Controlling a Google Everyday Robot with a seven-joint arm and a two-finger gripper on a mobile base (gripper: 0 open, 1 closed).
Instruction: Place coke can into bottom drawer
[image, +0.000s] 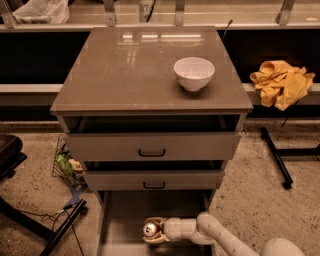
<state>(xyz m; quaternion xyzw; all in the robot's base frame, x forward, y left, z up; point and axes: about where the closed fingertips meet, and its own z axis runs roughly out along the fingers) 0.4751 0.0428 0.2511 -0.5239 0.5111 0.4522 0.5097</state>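
The coke can (150, 229) shows its silver top and red rim, held low inside the bottom drawer (120, 215), which is pulled out below the two upper drawers. My gripper (153, 230) reaches in from the lower right on a white arm and is shut on the can, fingers on both sides of it. The can sits near the drawer's grey floor; whether it touches the floor I cannot tell.
A white bowl (194, 73) stands on the cabinet top (125, 70). The two upper drawers (152, 146) are slightly open. A yellow cloth (281, 82) lies on a shelf at right. A basket of items (67, 165) and a dark stand's legs (60, 230) are at left.
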